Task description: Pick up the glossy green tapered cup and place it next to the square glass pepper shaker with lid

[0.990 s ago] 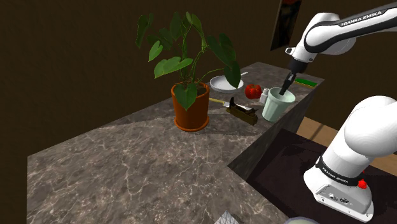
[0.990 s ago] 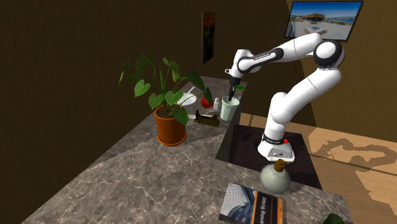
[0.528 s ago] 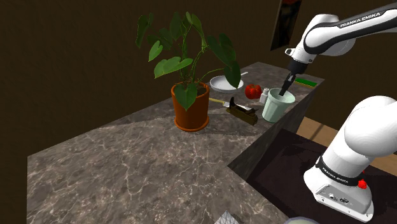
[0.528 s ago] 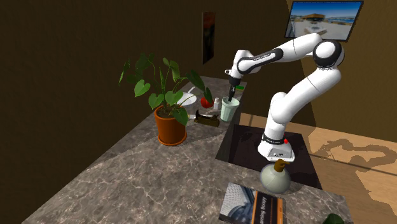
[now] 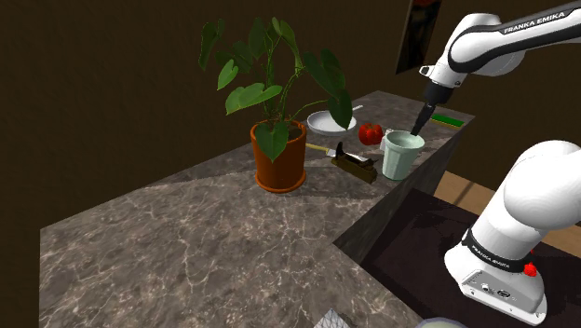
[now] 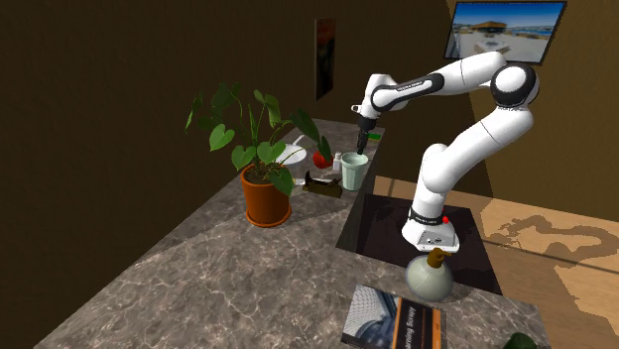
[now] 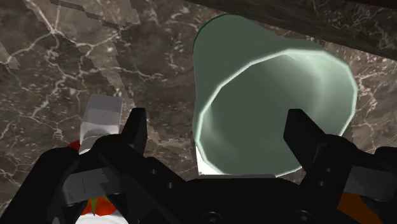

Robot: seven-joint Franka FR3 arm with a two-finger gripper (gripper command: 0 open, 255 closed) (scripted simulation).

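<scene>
Legible text. The brand name "FRANKA EMIKA" stands in white capitals on a black band along the arm's upper link (image 5: 510, 39), at the shoulder view's upper right, over the far end of the counter.

Text present but less legible. A short line of white lettering on a black band, "FRANKA EMIKA" again, runs round the arm's lowest link (image 5: 501, 250), at the near right just above the stand. In the second exterior view, a similar white line runs along the forearm (image 6: 409, 87). The book (image 6: 389, 319) lying at the near edge carries large title lettering on its cover, readable in part as "arning Scrapy".
</scene>
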